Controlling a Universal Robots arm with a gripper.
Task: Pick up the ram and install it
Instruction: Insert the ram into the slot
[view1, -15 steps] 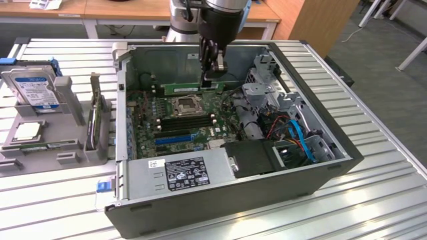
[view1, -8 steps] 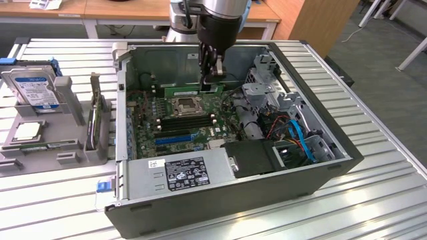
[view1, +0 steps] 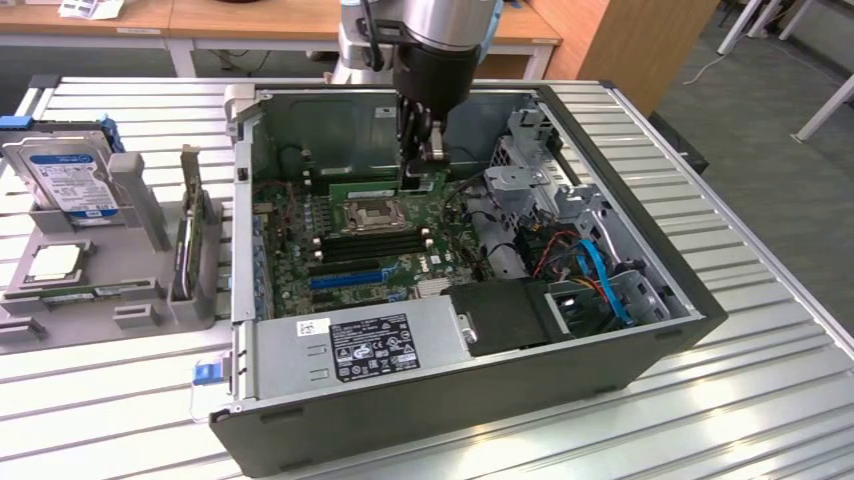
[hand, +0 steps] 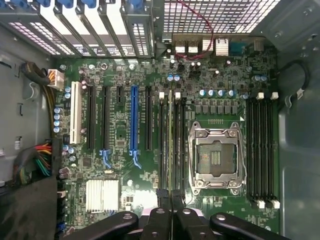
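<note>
Tool (view1: 424, 172) is deep in the computer case (view1: 641, 330), walls close around it and the drive cage (view1: 527, 190) near on the exterior view's right. Its fingers pinch the ram (hand: 170, 140), which stands on edge, long axis parallel to the memory slots (hand: 163, 145), just beside the CPU socket (hand: 216, 157).

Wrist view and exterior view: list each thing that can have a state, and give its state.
case: open, lying on its side
ram: on edge, in line with the memory slots
gripper: jaws shut on the ram's end
blue slot: empty
hard drive: outside the case, standing in a holder
</note>
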